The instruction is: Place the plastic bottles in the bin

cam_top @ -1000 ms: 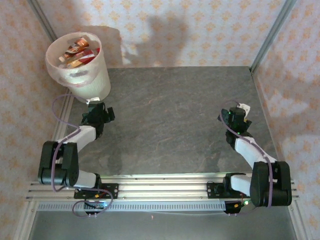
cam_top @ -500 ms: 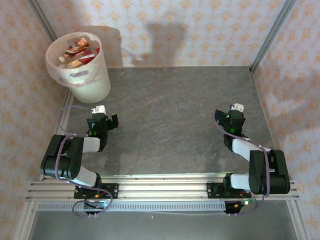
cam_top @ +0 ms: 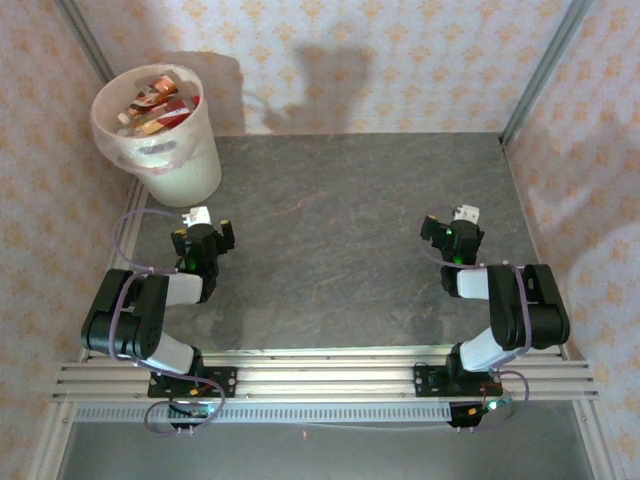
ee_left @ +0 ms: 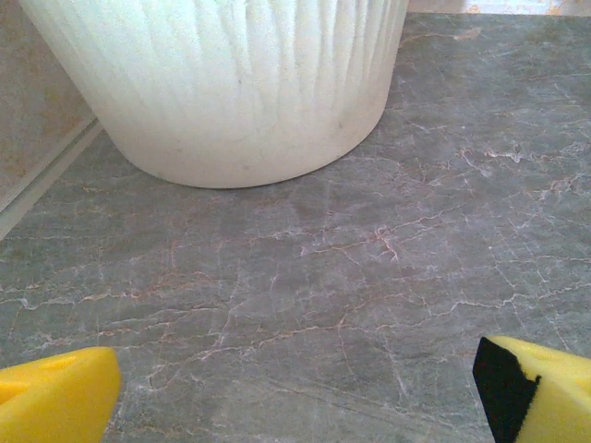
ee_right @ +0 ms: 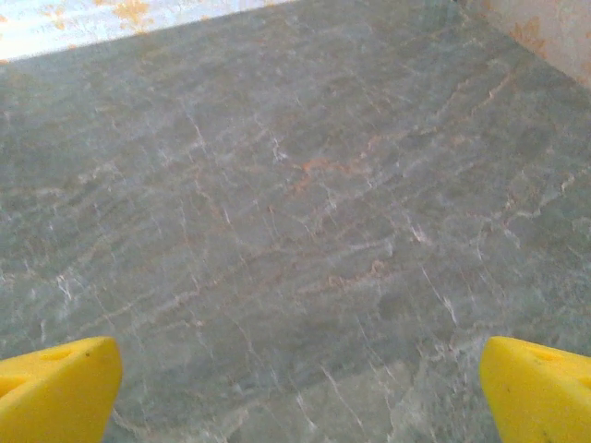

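The bin (cam_top: 160, 150), a big off-white bucket, stands upright in the table's far left corner. Several crushed plastic bottles (cam_top: 155, 100) with red and orange labels lie inside it. My left gripper (cam_top: 203, 230) hovers low over the table just in front of the bin, a short gap away. In the left wrist view the bin's ribbed lower wall (ee_left: 240, 83) rises ahead, and the yellow fingertips (ee_left: 55, 401) stand wide apart with bare table between them: the left gripper (ee_left: 295, 406) is open. On the right side my right gripper (cam_top: 452, 228) is open too, its yellow fingertips (ee_right: 540, 392) far apart over bare stone.
The dark marbled table (cam_top: 330, 250) is walled by patterned panels and metal posts (cam_top: 535, 70). An aluminium rail (cam_top: 320, 375) carrying both arm bases runs along the near edge. Both arms are folded back close to their bases.
The left gripper has hardly shifted from its place near the bin's base. The bin, upright a second ago, still stands upright. The right arm has folded in, its gripper shifting left.
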You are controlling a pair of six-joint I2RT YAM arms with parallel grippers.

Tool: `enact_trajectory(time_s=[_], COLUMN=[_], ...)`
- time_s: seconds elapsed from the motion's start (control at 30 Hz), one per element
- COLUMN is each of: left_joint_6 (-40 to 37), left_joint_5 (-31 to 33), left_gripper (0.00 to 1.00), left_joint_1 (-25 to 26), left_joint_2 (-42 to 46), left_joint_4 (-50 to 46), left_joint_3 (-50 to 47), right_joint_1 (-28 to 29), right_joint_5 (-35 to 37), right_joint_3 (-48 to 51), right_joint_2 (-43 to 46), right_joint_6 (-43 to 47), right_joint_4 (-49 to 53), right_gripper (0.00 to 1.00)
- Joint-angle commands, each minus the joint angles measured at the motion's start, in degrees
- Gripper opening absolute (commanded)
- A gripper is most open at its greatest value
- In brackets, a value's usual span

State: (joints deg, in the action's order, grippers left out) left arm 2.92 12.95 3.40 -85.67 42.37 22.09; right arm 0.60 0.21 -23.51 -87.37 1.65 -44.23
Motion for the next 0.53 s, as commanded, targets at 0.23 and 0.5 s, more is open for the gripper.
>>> enact_trajectory(time_s=[0.23, 0.5], left_joint_6=[-0.92, -0.94], left_joint_5=[2.40, 2.51], left_gripper=[1.00, 1.00], left_joint_1=[0.28, 0.36], left_joint_2=[0.06, 0.06], left_joint_4=[2.37, 2.37], left_joint_3=[1.07, 1.03], right_joint_1=[0.37, 0.37], right_joint_5=[0.46, 0.34], right_joint_3=[-0.43, -0.50], right_joint_2=[0.06, 0.12], right_joint_6=[1.01, 1.08], right_joint_4=[-0.40, -0.34], right_gripper=[0.99, 0.99])
